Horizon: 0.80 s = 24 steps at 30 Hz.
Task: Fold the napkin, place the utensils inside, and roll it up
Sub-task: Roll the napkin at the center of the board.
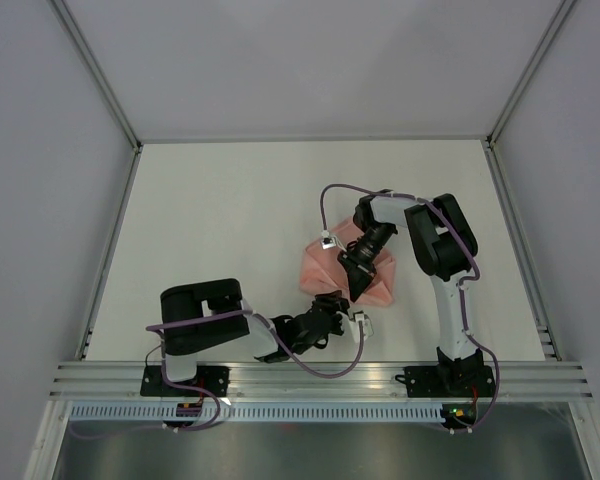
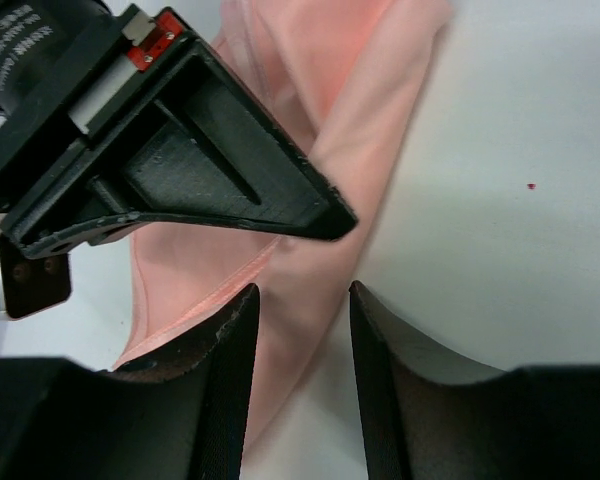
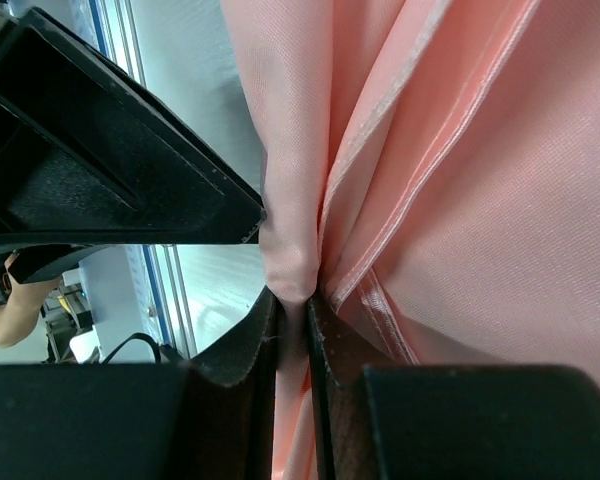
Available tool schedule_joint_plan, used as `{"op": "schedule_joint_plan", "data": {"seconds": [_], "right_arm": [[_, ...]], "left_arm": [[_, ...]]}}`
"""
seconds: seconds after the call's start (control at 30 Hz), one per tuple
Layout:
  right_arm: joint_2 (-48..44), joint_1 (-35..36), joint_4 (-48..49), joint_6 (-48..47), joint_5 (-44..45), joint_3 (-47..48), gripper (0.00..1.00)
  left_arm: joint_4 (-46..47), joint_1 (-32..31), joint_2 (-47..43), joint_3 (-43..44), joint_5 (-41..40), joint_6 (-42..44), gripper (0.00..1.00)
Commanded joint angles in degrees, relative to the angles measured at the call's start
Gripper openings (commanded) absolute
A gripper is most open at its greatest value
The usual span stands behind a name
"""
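We judge the task to be in its first stage, the folding, with most of the work left. The pale salmon-pink, slightly shiny cloth napkin [image 1: 318, 268] lies gathered in an irregular heap on the white bench [image 1: 230, 220], between the two arms and nearer the right one. It is neither flat nor squared off. The right gripper [image 3: 292, 300] is pinched tight on a bunched ridge of the napkin, and hemmed layers fan away from its jaws in the right wrist view. The left gripper [image 2: 302, 290] stands partly open just beside it. Its jaws are apart with a strip of the napkin's edge running through the gap, and we cannot tell whether either jaw touches the cloth. We see several overlapping layers but no clean fold we could call finished. The thin stick-like utensils do not show in any view, and we cannot say whether they lie under the cloth or elsewhere. So placing them inside the napkin and rolling it up are, as far as we can judge, not yet begun.
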Motion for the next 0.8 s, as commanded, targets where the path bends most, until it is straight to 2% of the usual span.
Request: {"op": "schedule_joint_plan", "data": {"seconds": [0.0, 0.2, 0.27, 0.37, 0.5, 0.57, 0.77], "right_arm": [[3.48, 0.44, 7.22, -4.66, 8.06, -0.69, 0.13], [4.18, -0.35, 6.52, -5.55, 9.38, -0.95, 0.13], [4.36, -0.61, 6.26, -5.63, 9.55, -0.69, 0.13], [4.89, -0.79, 5.03, -6.60, 9.90, 0.10, 0.13], [5.85, -1.05, 2.83, -7.92, 10.78, 1.33, 0.12], [6.12, -1.40, 2.83, -8.36, 11.22, 1.51, 0.12], [7.26, -1.76, 1.16, -9.06, 11.92, 3.00, 0.12]], "left_arm": [[5.42, -0.52, -1.39, -0.46, -3.30, 5.34, 0.47], [4.72, -1.40, -5.70, -1.24, -0.94, 6.57, 0.48], [0.18, -1.57, -6.14, -1.25, 3.80, 6.31, 0.52], [-5.99, -1.57, -5.80, 1.82, 7.41, 3.85, 0.52], [-8.72, -0.88, -4.74, 2.70, 10.05, 2.80, 0.52], [-9.17, -0.17, -4.83, 2.71, 12.95, 2.27, 0.54], [-7.77, 2.90, -3.16, 3.14, 15.06, 2.71, 0.56]]}}
